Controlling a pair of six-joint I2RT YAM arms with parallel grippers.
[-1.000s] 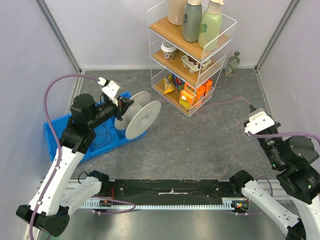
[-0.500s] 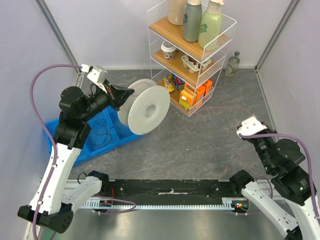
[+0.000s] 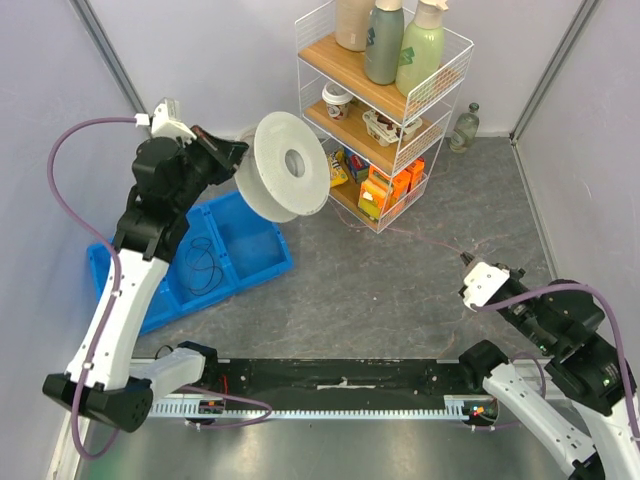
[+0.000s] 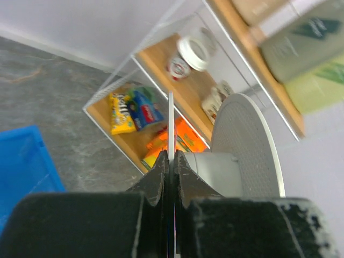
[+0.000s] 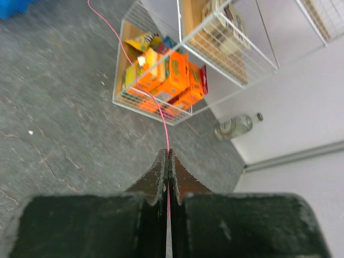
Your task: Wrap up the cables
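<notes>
Left gripper [image 4: 171,163], clamped on one flange of the white spool [image 3: 290,166], is hoisting it clear of the blue bin [image 3: 255,235] toward the wire rack [image 3: 440,78], while the right gripper [image 5: 168,159], pinching the pink cable [image 5: 166,134], is moving lower, likely tensioning the line for winding.

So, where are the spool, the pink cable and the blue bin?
spool [image 3: 275,185], top view, on the flange face.
cable [image 5: 167,137], right wrist view, on its near stretch.
bin [image 3: 250,240], top view, on the bare floor of its right compartment.
</notes>
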